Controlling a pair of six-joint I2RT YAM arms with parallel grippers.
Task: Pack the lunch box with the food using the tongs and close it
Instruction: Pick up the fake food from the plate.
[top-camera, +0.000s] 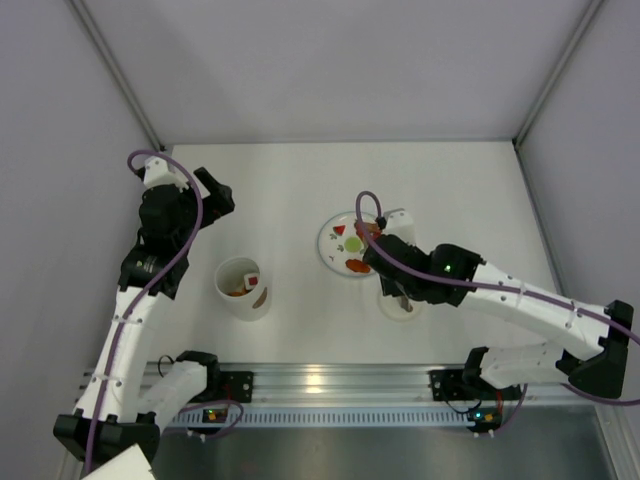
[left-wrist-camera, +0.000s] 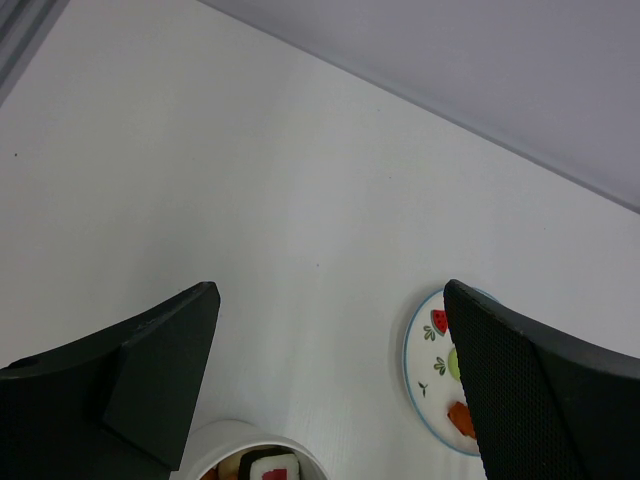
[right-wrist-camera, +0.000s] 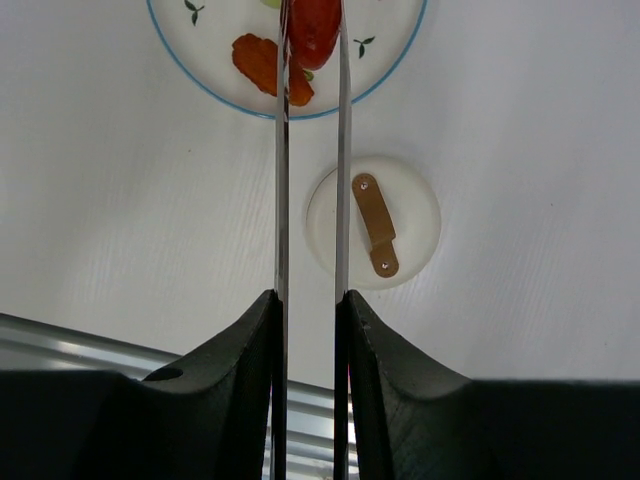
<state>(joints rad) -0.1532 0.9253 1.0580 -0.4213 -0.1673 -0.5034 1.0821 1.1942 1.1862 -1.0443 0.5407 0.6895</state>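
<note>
The lunch box (top-camera: 243, 288) is a white open tub at left centre with food pieces (left-wrist-camera: 268, 468) inside. My right gripper (right-wrist-camera: 310, 300) is shut on the tongs (right-wrist-camera: 282, 180), whose two thin arms reach out over the plate (right-wrist-camera: 395, 55). A red food piece (right-wrist-camera: 315, 25) is pinched between the tong tips. An orange piece (right-wrist-camera: 262, 62) lies on the plate beside it. My left gripper (left-wrist-camera: 330, 290) hangs open and empty above the table, behind the lunch box (left-wrist-camera: 245, 445). In the top view my right gripper (top-camera: 388, 250) sits at the plate's near edge.
The round white lid (right-wrist-camera: 373, 222) with a brown strap lies flat on the table just near of the plate, partly under my right arm (top-camera: 500, 290) in the top view. A metal rail (top-camera: 320, 380) runs along the near edge. Walls enclose the table.
</note>
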